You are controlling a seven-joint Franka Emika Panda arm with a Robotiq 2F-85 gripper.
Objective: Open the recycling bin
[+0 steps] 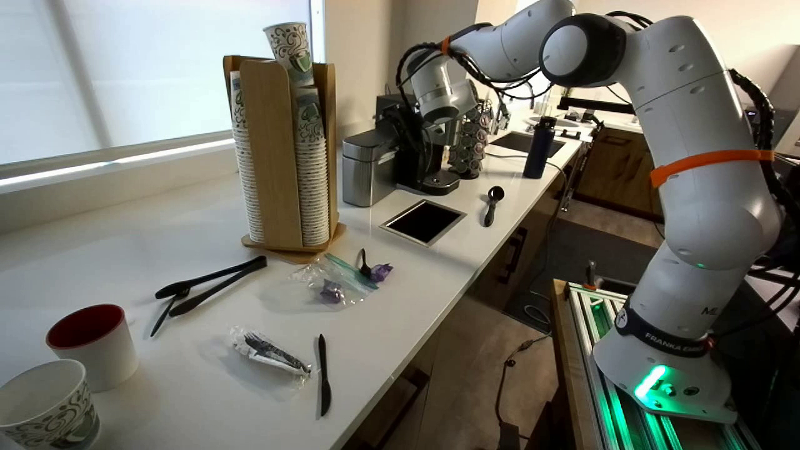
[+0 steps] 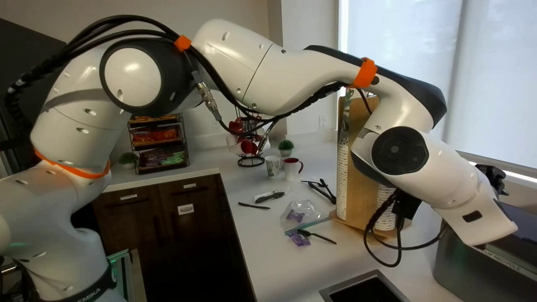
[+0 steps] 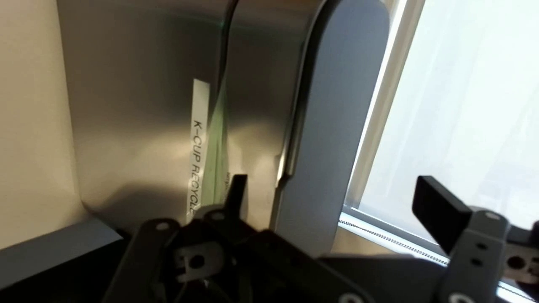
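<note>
- Wrist view: saw pincer [image 3: 337,198] spread wide, holding nothing.
- Found recycling bin [image 3: 139,105] just ahead of pincer, with lid [image 3: 345,105] down.
- Judged step as lining up; likely needed next to grip and raise lid.

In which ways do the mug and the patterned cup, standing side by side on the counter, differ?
The mug is red inside; the patterned cup is pale inside. The mug looks plain white outside, while the patterned cup has swirls. The mug shows a red handle in an exterior view; the patterned cup shows none. Both stand upright on the counter, open at the top.
</note>
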